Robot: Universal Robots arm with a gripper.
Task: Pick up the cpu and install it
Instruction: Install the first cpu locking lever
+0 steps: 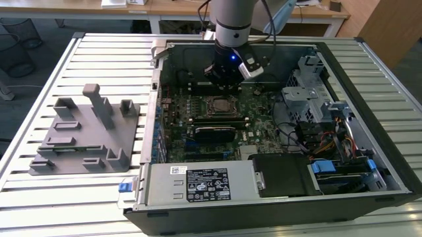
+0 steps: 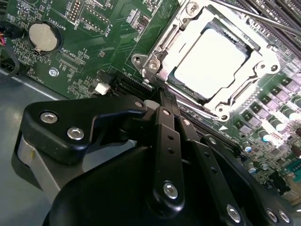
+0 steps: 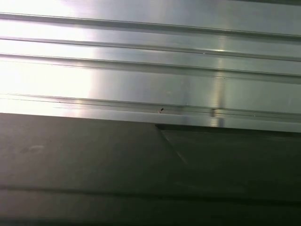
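Note:
The cpu [image 2: 211, 61] is a pale silver square lying flat inside the metal socket frame [image 2: 155, 52] on the green motherboard [image 2: 94, 28]. In the exterior view the cpu [image 1: 218, 104] sits mid-board in the open computer case. My gripper [image 1: 223, 89] hangs inside the case just behind the socket, near the back wall. In the second wrist view the gripper [image 2: 157, 96] has its black linkages meeting at the tip beside the socket's edge. It is shut with nothing in it and is apart from the cpu.
A grey plastic tray [image 1: 79, 143] with upright posts stands on the slatted table at the exterior view's left. The case holds a power supply [image 1: 197, 182], a drive cage [image 1: 310, 94] and cable bundles [image 1: 316, 138]. The first wrist view faces aluminium slats [image 3: 141, 70].

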